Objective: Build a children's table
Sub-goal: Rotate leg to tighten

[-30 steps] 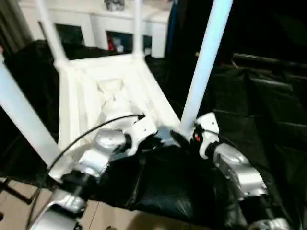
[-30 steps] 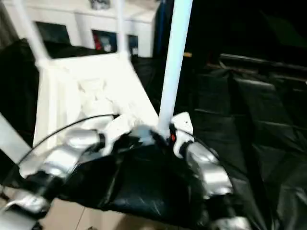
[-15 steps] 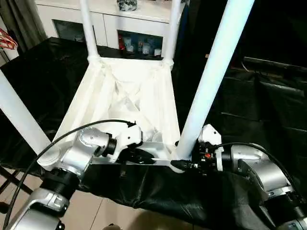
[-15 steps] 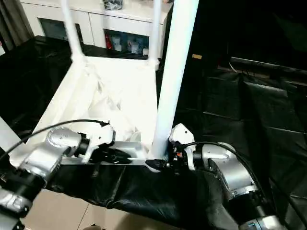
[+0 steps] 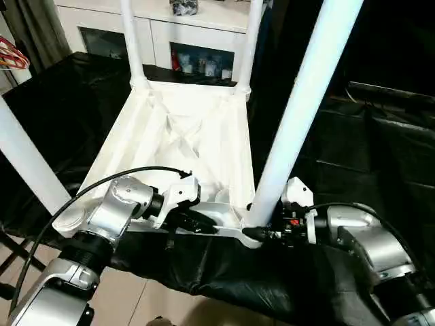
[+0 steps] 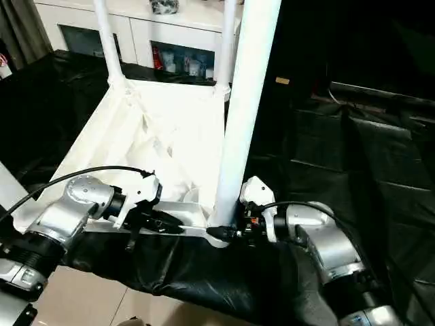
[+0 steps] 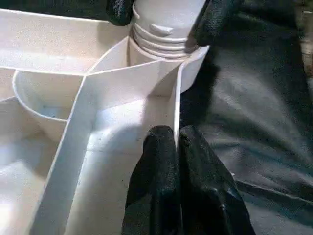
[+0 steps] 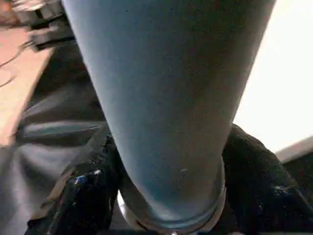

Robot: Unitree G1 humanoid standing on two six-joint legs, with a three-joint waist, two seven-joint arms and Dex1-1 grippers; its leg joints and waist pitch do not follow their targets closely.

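**Last leg going into the near corner**

The children's table (image 5: 183,136) lies upside down on a black-draped tabletop (image 5: 380,156), ribbed underside up, with legs standing at all four corners. The right end effector (image 5: 262,234) is closed around the base of the near right leg (image 5: 299,109), just above its corner socket (image 7: 188,66), where threads are visible on the leg's end. The left end effector (image 7: 177,142) pinches the thin rim wall beside that socket, its fingers pressed together on the plastic.

A second ago the view was swinging and blurred; over the last half second it has steadied, and both grips look unchanged. That suggests the leg is being seated or tightened, and the build is probably near its end. A white cabinet (image 5: 204,41) stands behind.
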